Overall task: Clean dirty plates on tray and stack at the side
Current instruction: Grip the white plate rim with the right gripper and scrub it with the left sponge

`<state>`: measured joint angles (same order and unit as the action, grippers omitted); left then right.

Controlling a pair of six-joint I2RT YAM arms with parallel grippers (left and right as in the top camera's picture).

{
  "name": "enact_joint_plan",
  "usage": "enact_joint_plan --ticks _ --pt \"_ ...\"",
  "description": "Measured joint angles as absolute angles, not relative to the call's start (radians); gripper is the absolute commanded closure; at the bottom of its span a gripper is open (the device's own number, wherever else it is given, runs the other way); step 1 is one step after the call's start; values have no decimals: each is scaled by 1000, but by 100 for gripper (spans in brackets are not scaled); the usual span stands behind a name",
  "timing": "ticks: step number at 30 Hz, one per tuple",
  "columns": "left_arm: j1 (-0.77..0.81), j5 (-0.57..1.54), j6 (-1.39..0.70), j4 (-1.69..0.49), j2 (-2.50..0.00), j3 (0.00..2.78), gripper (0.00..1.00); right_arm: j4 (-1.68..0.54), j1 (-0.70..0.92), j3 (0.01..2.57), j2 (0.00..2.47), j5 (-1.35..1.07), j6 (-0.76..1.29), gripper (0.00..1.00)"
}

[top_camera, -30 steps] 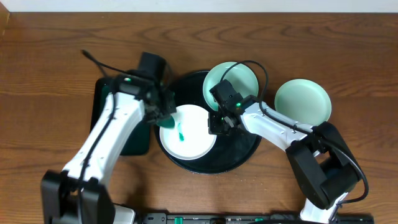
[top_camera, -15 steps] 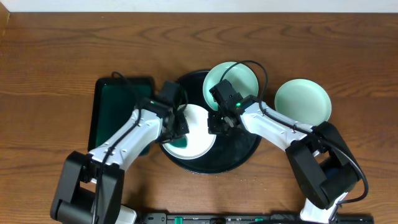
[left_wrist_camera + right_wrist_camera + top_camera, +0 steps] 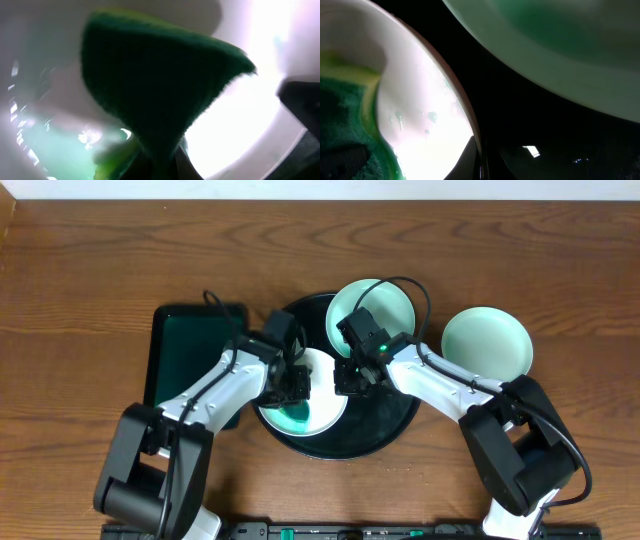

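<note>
- White plate [image 3: 325, 402] lies on the left side of the round black tray [image 3: 385, 428], in the middle of the desk [image 3: 100, 260].
- Left fingers [image 3: 291, 390] are clamped on a green sponge [image 3: 160, 85]. The sponge presses on the plate.
- Green mess [image 3: 292, 416] sits on the plate by the sponge.
- Right fingers [image 3: 345, 383] are pinched on the plate's right rim, 1 finger on each side.
- 1 green plate [image 3: 385, 305] lies at the back of the tray, just beside the white plate.
- The other green plate [image 3: 487, 340] lies on the desk, right of the tray.
- A dark green bin [image 3: 190, 345] lies left of the tray.
</note>
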<state>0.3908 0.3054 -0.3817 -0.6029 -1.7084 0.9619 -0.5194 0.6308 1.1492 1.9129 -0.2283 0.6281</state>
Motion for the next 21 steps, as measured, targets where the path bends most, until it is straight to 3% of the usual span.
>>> enact_joint_plan --ticks 6,13,21 --pt "386 253 -341 -595 -1732 1018 93 -520 631 1149 1913 -228 628 99" --pt "382 75 -519 -690 -1732 1033 93 -519 631 1149 1913 -228 628 99" --pt "381 244 -387 -696 -1732 1031 93 -519 631 1149 1913 -229 628 99"
